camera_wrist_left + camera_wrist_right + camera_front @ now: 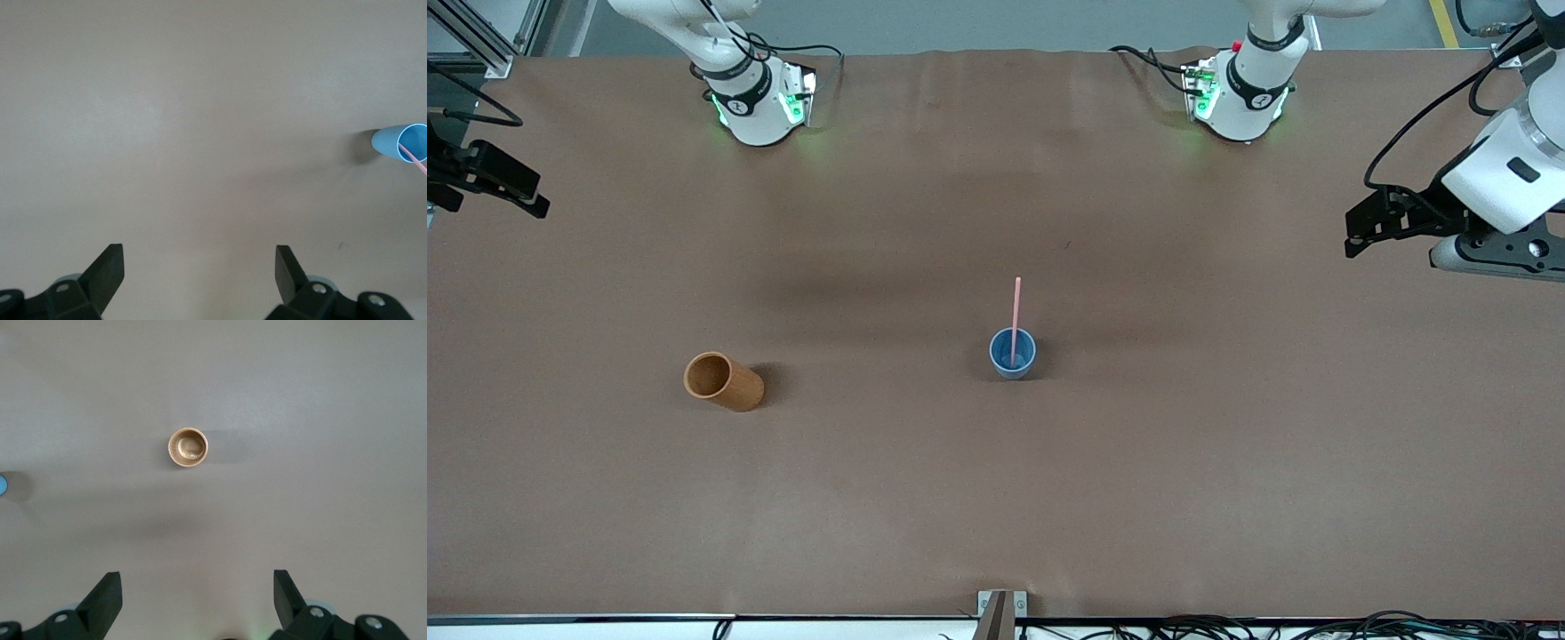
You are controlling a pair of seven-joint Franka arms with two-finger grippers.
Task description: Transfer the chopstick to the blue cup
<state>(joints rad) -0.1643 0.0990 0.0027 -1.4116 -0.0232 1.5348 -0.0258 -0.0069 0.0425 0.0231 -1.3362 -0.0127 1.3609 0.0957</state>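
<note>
Left gripper (1356, 233) hangs high over the table's edge at the left arm's end, fingers (107, 273) spread wide apart with nothing between them. The left wrist view looks down on bare brown table (200, 133) between those black fingertips, with the blue cup off toward one side of the picture.

Right gripper (516, 200) sits up in the air over the right arm's end of the table, and its fingers (103, 597) are just as wide apart, holding nothing. Both arms are waiting, well away from the cups.

Out on the table (996, 489), the blue cup (1013, 353) stands upright around the middle. The chopstick (1016, 311) is in it: the pink stick's lower end rests inside the cup, and the rest rises well above the rim, leaning against it. In the left wrist view the chopstick (415, 157) crosses the cup's (400, 141) light blue mouth.

The orange-brown cup (723, 381) stands toward the right arm's end, well apart from the blue one and slightly nearer the front camera. The right wrist view looks straight down into its round mouth (187, 447).
</note>
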